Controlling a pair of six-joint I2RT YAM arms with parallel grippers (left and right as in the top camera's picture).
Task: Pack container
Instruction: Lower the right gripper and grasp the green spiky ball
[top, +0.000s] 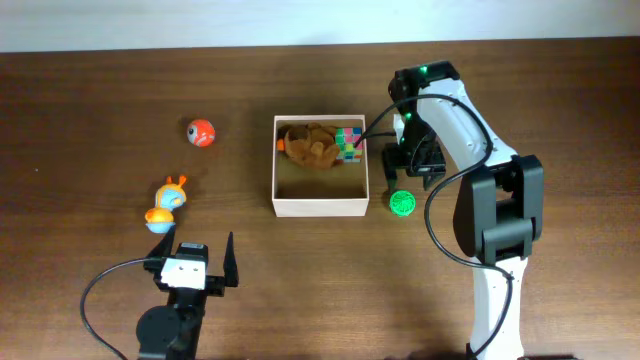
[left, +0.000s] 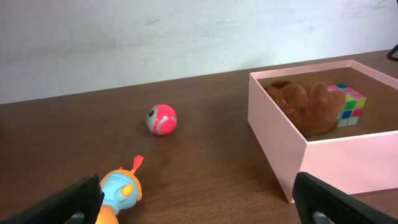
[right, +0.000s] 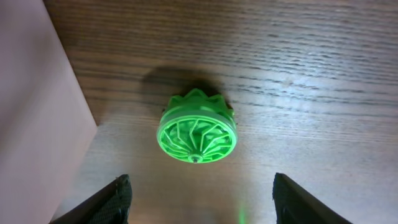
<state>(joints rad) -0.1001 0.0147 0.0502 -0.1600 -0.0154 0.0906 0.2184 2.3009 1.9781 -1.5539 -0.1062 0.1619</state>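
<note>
The container (top: 320, 207), a pink-walled square box, stands mid-table with a brown plush toy (top: 310, 145) and a colourful cube (top: 349, 143) inside. Just right of it a green spinning top (top: 402, 204) lies on the wood. My right gripper (top: 410, 162) hovers over the top, open with nothing between its fingers. In the right wrist view the top (right: 198, 134) lies ahead of the gripper (right: 199, 199), beside the container wall (right: 37, 112). My left gripper (top: 197, 252) rests wide open near the front edge, holding nothing.
A red ball (top: 200, 132) and an orange-and-blue toy (top: 167, 203) lie left of the container. In the left wrist view the toy (left: 121, 190) sits by the left finger (left: 74, 199), the ball (left: 161, 119) farther off, and the container wall (left: 273, 137) at right.
</note>
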